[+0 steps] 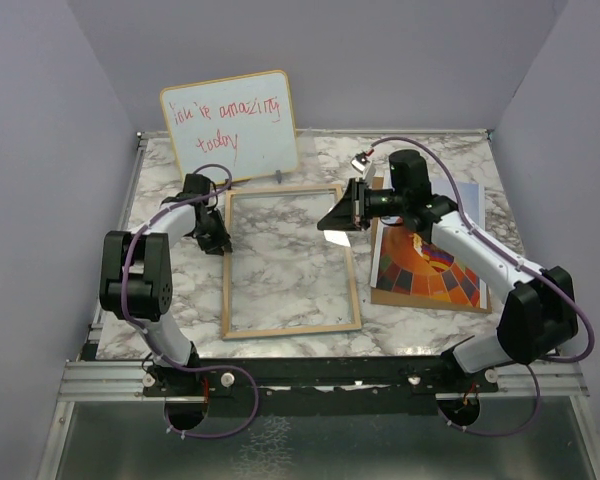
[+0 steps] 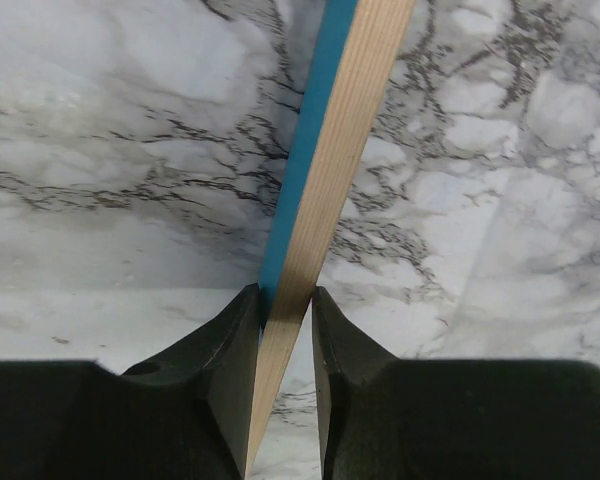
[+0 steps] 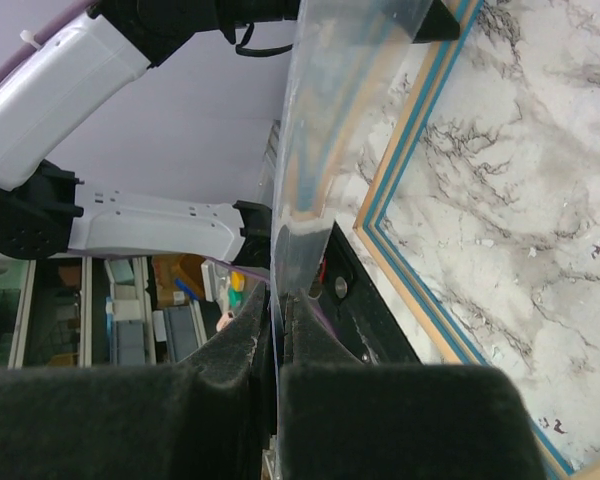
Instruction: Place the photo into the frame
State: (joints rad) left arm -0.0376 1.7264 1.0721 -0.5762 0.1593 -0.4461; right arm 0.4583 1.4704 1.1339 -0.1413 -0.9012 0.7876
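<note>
The frame (image 1: 290, 328) lies flat on the marble table with its light wood face up. My left gripper (image 1: 218, 235) sits at its left rail. In the left wrist view that rail (image 2: 330, 150), wood with a blue side, runs between my fingers, and the left gripper (image 2: 285, 295) is opening around it. My right gripper (image 1: 338, 218) hovers over the frame's right rail (image 3: 405, 150). The right gripper (image 3: 278, 300) is shut on a clear pane (image 3: 320, 130) held on edge. The photo (image 1: 430, 272), an orange and red balloon print, lies to the right of the frame.
A whiteboard (image 1: 230, 125) with red handwriting stands on the table behind the frame. A brown board (image 1: 420, 302) shows under the photo's near edge. Grey walls close in the table on the left, right and back.
</note>
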